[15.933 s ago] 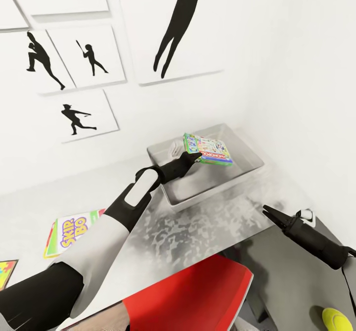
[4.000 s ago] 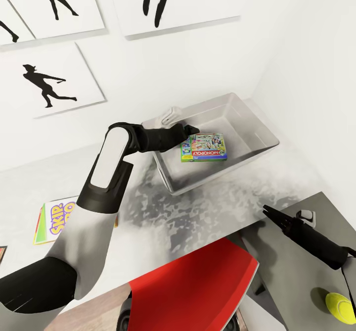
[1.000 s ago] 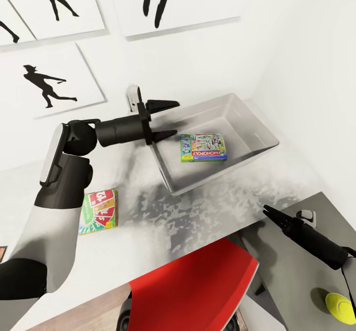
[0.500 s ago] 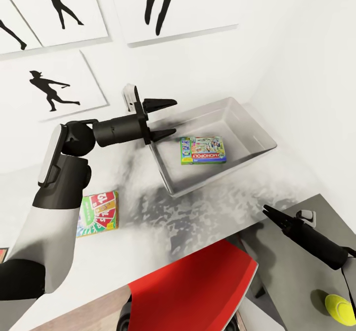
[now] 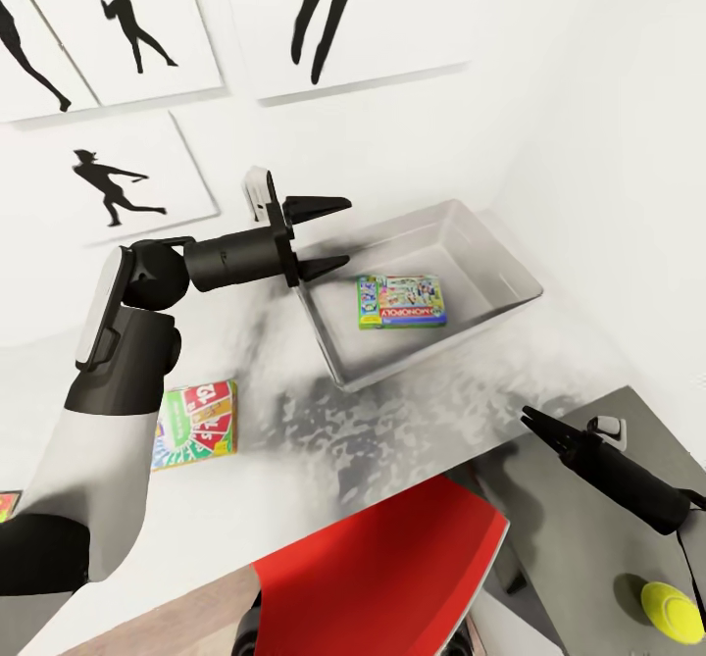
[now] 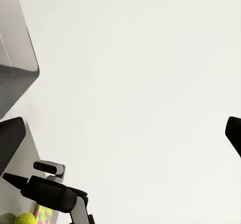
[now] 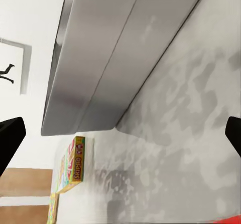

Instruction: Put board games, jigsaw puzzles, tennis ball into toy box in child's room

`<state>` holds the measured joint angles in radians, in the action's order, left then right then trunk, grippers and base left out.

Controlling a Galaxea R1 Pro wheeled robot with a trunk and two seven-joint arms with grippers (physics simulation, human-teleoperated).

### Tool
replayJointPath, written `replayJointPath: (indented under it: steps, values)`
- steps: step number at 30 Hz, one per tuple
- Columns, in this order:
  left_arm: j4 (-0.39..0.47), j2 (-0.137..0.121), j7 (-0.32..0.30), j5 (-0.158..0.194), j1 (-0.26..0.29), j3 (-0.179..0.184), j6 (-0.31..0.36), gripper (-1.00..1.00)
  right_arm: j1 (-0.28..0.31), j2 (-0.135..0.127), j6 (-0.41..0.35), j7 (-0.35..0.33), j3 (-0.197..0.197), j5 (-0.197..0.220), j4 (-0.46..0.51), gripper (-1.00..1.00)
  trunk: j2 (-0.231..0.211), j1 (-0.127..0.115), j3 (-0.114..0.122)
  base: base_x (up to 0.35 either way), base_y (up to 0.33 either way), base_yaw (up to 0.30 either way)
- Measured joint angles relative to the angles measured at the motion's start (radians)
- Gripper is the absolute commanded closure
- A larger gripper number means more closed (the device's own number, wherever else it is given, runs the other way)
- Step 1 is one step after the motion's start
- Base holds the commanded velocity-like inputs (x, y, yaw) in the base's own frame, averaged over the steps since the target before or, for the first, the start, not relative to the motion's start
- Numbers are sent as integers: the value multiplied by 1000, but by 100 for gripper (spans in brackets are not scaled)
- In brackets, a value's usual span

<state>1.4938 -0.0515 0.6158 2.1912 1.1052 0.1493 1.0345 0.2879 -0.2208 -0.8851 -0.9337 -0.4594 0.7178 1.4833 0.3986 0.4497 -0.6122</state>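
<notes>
One green-edged game (image 5: 402,301) lies in the toy box (image 5: 510,266), the left gripper (image 5: 322,237) hovers spread and empty beside it, so the yellow-edged game (image 5: 195,425) seems next.

The grey sloping wall of the toy box (image 7: 115,58) crosses the view, resting on the mottled white tabletop (image 7: 186,128). Beyond its corner lies a yellow-edged board game (image 7: 75,164) on the tabletop, with wood floor (image 7: 22,182) past it and a black silhouette picture (image 7: 7,71) on the white wall. Two dark fingertips (image 7: 10,141) stand at opposite edges, the jaws spread wide.
</notes>
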Motion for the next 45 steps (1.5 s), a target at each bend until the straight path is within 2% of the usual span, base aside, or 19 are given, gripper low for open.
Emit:
replayJointPath:
  steps: [11, 38, 41, 45]
  values:
    - [0, 1, 0, 0, 0, 2, 0, -100, 0, 0, 0, 0, 0, 0, 0, -100, 0, 0, 18, -232, 0, 0]
    - [0, -1, 0, 0, -1, 1, 2, -100, 0, 0, 0, 0, 0, 0, 1, -100, 0, 0, 62, -109, 0, 0]
    - [0, -5, 0, 0, -1, 1, 2, -100, 0, 0, 0, 0, 0, 0, 0, -100, 0, 0, 67, -7, 0, 0]
    - [0, -33, 0, 0, -3, 2, 3, -100, 0, 0, 0, 0, 0, 0, 0, -100, 0, 0, 74, -3, 0, 0]
